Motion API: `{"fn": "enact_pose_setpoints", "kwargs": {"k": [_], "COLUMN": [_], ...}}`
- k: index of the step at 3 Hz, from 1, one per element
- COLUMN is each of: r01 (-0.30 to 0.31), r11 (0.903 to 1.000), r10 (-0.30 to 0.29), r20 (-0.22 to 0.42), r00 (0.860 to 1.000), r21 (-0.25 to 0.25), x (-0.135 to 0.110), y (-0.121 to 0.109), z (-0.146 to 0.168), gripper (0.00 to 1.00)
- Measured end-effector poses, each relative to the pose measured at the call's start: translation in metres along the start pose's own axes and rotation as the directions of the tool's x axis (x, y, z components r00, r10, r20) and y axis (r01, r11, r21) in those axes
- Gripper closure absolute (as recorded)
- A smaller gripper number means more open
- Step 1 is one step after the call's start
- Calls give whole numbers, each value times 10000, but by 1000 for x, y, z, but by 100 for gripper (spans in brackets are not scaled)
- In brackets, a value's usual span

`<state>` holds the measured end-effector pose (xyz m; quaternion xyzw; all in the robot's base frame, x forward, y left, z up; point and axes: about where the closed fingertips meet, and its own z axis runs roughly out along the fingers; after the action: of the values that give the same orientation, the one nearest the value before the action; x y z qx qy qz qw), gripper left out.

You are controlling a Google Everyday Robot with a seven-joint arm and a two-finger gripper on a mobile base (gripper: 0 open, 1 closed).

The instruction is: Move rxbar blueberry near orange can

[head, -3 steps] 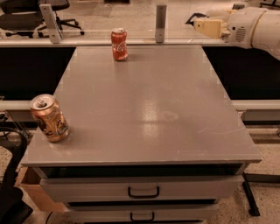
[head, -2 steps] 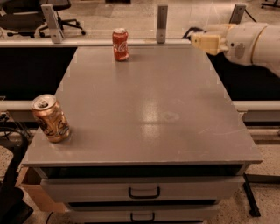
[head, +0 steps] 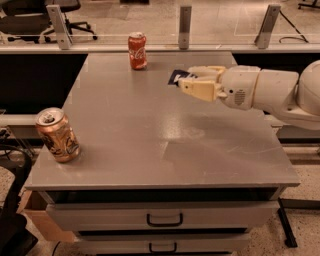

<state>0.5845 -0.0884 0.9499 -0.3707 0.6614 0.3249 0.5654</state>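
Note:
The orange can [head: 57, 135] stands upright near the front left corner of the grey table [head: 150, 135]. My gripper [head: 186, 82] reaches in from the right, above the far middle of the table. Its cream fingers [head: 200, 89] are shut on the rxbar blueberry [head: 178, 77], a small dark navy wrapper whose end sticks out to the left of the fingertips. The bar is held in the air, well to the right of and behind the orange can.
A red Coca-Cola can [head: 137, 50] stands at the table's far edge, left of the gripper. Metal posts [head: 185, 20] line the rail behind the table. Two drawers [head: 165, 219] are below the front edge. An office chair [head: 30, 15] is at the far left.
My arm has swung left from beyond the table's far right corner to above the table, carrying the blue bar toward the middle.

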Motion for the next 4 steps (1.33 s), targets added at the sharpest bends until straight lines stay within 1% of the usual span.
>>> {"fn": "enact_pose_setpoints", "kwargs": {"k": [1,2,3,4], "r01": [-64,-64,214,952], "r11": [9871,9704,9617,9594], "r10": [106,55,-424,-1384], "r20": [253,-43,-712,-1490], "r00": [9996,10000,9966,9791], "r21": [-1602,-2415,-2733,-2653], "x": [13,19,24,29], "y": [41,76,115,153], "z": [26,40,53,70], "gripper": [100,100,100,100]}}
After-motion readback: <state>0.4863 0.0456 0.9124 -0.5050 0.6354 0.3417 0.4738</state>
